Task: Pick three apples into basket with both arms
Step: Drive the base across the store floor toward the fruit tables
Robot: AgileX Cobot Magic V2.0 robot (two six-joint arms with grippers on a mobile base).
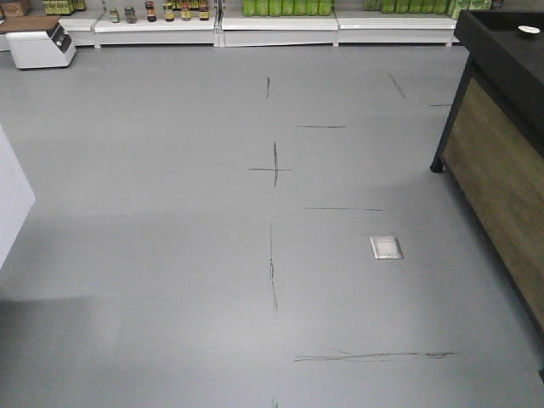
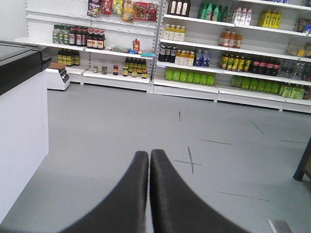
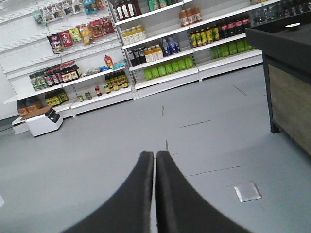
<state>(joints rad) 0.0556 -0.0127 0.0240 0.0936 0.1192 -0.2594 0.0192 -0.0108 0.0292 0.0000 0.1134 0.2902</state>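
Note:
No apples and no basket show in any view; they are out of view. My left gripper point(image 2: 149, 153) is shut with nothing between its dark fingers, held above bare grey floor. My right gripper point(image 3: 155, 154) is likewise shut and empty, pointing over the floor toward the shelves. Neither arm appears in the front view.
Grey floor point(image 1: 212, 255) with dark scuff marks and a metal floor plate point(image 1: 386, 246). A black-topped wooden counter point(image 1: 501, 127) stands at the right. A white counter point(image 2: 22, 126) stands at the left. Stocked shop shelves point(image 2: 194, 53) line the back wall, with a white scale point(image 1: 39, 42) at far left.

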